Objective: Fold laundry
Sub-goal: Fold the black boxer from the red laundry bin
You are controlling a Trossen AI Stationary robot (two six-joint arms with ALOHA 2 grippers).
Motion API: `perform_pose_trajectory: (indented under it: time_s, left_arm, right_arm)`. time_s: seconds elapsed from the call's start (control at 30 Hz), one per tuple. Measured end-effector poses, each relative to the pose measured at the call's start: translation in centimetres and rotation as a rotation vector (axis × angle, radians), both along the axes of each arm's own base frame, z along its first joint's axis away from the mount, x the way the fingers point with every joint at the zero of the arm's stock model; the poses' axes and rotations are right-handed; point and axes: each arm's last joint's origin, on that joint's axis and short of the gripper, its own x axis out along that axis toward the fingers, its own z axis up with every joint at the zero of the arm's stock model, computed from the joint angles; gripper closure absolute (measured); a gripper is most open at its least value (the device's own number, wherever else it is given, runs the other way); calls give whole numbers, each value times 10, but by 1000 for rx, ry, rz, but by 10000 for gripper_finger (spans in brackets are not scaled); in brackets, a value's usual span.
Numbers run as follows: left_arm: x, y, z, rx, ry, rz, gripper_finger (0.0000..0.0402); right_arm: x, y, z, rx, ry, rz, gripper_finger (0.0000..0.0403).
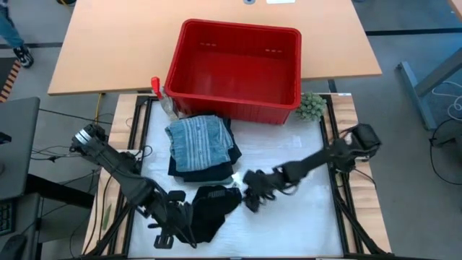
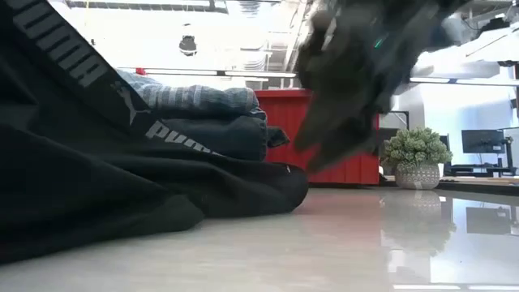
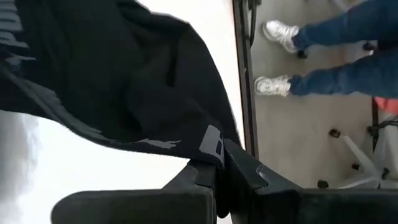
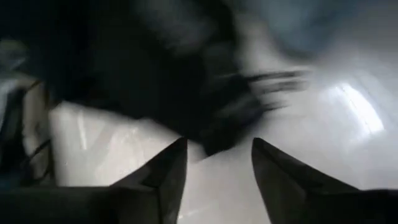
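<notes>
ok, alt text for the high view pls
Two dark arms work a black garment on a white table: the left gripper pinches its edge, the right gripper, open, sits beside it. Behind lie folded clothes and a red basket.

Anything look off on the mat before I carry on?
Only the black garment: it lies crumpled and unfolded beside the neat folded stack, one edge pinched in the left tool. The right tool hangs open, empty, beside it.
</notes>
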Motion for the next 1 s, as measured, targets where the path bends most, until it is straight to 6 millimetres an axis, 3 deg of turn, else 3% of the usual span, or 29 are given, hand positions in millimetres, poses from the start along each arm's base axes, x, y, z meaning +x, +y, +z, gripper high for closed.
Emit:
perform_pose_trajectory:
  time_s: [0.1, 0.2, 0.37, 0.6, 0.73, 0.93, 1.0]
  left_arm:
    - [1, -8, -9, 19, 19, -13, 401]
    - [1, -12, -13, 38, 22, -20, 401]
    - [0, -15, -15, 65, 6, -14, 401]
    - [-2, -17, -15, 81, -15, -10, 401]
    - [-1, -17, -15, 85, -18, -6, 401]
    - [-1, -16, -14, 100, -39, 10, 401]
    - [0, -15, -11, 94, -56, 18, 401]
  right_arm:
    - [11, -24, -20, 50, 73, -119, 175]
    - [20, -35, -29, 132, 71, -170, 149]
    - [31, -33, -32, 319, 29, -115, 129]
    - [29, -29, -34, 371, 77, -189, 131]
    - [27, -16, -32, 378, 68, -160, 186]
    - [24, 0, -12, 400, -37, -79, 374]
    - [20, 2, 7, 400, -103, -50, 379]
